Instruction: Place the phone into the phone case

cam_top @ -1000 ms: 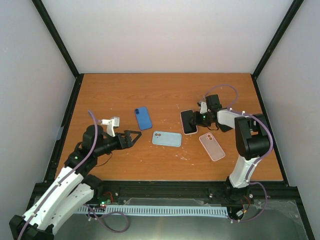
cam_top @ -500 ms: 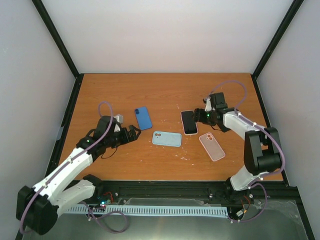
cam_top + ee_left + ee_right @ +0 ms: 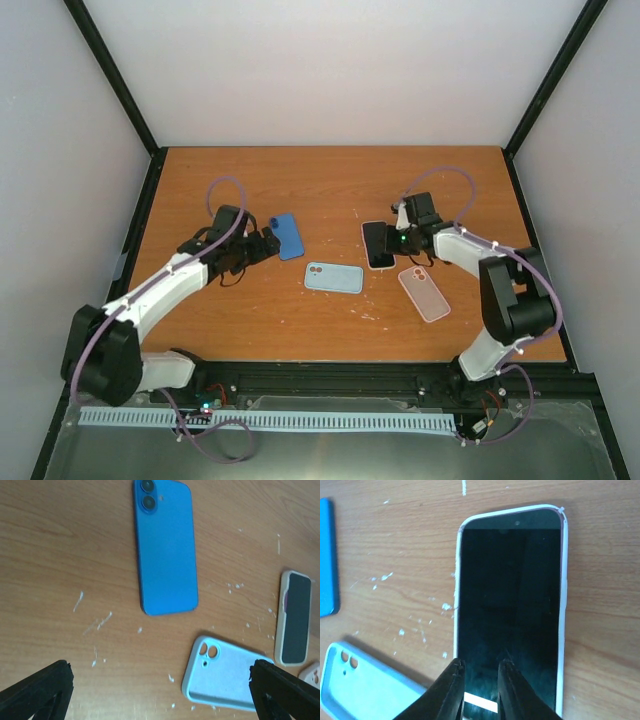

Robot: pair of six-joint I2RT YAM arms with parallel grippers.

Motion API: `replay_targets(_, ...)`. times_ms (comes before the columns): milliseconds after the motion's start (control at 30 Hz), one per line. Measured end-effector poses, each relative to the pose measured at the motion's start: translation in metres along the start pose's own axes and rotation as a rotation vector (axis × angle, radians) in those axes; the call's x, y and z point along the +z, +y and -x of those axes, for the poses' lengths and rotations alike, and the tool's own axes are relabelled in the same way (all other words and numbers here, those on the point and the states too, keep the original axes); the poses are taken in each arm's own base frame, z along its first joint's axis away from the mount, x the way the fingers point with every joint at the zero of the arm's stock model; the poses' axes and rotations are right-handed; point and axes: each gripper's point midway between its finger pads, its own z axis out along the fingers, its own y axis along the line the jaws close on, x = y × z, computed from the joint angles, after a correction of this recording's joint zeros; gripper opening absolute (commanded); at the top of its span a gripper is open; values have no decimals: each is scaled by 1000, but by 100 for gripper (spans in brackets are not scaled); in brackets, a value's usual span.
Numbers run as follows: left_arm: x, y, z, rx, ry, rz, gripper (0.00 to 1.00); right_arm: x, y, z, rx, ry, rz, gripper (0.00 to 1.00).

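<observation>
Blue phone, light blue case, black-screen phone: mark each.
blue phone (image 3: 166, 550), left wrist view, middle of its back.
light blue case (image 3: 225, 677), left wrist view, middle of its flat panel.
black-screen phone (image 3: 512, 610), right wrist view, middle of its screen.

We count two phones — a blue phone (image 3: 165, 550) before the left claw (image 3: 265, 243), a black phone (image 3: 512, 605) under the right claw (image 3: 480, 669) — and two loose cases: pale blue case (image 3: 225, 680), pink case (image 3: 424, 293).

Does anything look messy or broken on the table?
A bit messy: white flecks dot the table around the blue phone and the light blue case. Nothing looks broken or spilled.
</observation>
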Motion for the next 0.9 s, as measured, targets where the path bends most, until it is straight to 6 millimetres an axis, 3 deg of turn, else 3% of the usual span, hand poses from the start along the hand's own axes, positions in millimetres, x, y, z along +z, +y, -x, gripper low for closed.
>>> replay_targets(300,41,6,25,-52,24,59,95,42,-1,19,-20,35,-30,13)
replay_targets(400,58,7,29,-61,49,87,94,54,-9,12,-20,63,-74,12)
replay_targets(667,92,2,45,-65,68,127,94,42,-13,8,-36,64,-150,21)
replay_targets(900,122,-6,60,-66,77,142,95,24,24,2,-78,39,2,35)
